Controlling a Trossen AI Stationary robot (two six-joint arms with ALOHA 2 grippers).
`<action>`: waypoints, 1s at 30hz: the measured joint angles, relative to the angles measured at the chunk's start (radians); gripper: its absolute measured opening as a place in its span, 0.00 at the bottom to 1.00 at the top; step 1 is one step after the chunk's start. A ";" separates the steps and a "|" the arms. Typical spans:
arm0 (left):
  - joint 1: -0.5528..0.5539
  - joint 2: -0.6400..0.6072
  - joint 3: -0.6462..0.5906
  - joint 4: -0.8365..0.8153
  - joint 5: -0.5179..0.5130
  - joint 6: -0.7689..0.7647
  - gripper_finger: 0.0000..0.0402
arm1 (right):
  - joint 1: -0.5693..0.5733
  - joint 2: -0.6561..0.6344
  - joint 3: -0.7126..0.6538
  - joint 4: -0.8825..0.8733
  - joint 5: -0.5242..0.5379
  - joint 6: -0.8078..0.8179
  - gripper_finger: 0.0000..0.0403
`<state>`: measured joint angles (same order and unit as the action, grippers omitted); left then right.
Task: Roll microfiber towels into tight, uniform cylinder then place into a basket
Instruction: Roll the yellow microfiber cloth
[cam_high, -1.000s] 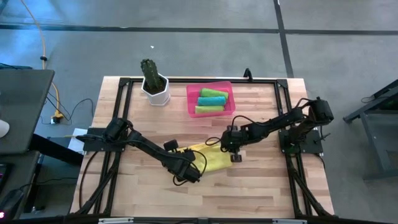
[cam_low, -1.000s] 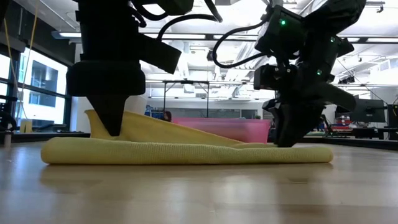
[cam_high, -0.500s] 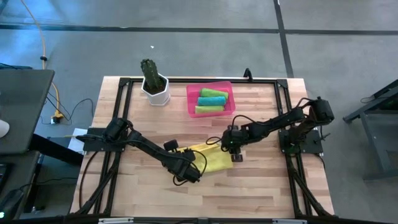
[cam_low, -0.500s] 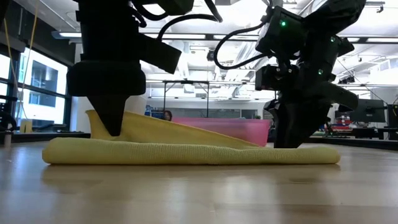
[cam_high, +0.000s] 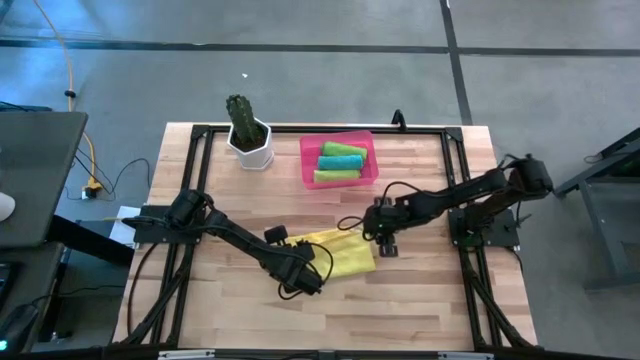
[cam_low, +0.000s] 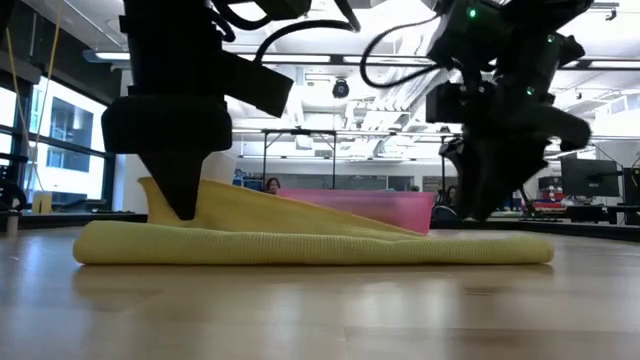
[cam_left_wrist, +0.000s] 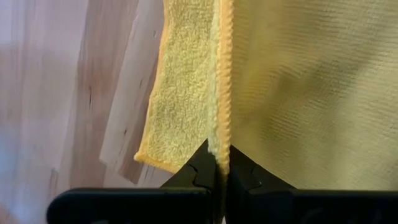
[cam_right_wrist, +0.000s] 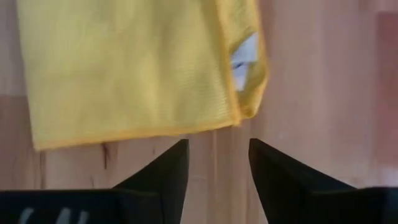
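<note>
Yellow towel (cam_high: 338, 257) on the desk (cam_high: 420, 290) — two pincers.
Left pincer (cam_left_wrist: 219, 167) pinches its edge; right pincer (cam_right_wrist: 214, 163) gapes, empty — wrist views only.

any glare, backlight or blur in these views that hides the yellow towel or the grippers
Low view: bright room behind turns both arms into silhouettes; the yellow towel stays readable. Left wrist view: soft but clear, left gripper pinching the towel's edge. Right wrist view: slightly soft, right gripper open over bare wood. High view: evenly lit.
</note>
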<state>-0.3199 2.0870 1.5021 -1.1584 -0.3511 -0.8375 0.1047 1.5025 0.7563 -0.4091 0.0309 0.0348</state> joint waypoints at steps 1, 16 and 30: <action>0.000 0.000 0.000 0.004 0.000 0.000 0.00 | 0.000 -0.006 0.000 0.005 0.016 0.014 0.39; 0.001 0.000 0.000 0.007 0.007 0.003 0.00 | 0.000 0.091 -0.009 0.101 0.043 0.086 0.33; 0.001 0.000 0.000 0.007 0.005 0.003 0.00 | 0.000 0.122 -0.007 0.146 -0.004 0.097 0.22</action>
<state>-0.3191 2.0872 1.5021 -1.1519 -0.3458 -0.8349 0.1045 1.6243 0.7490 -0.2631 0.0273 0.1318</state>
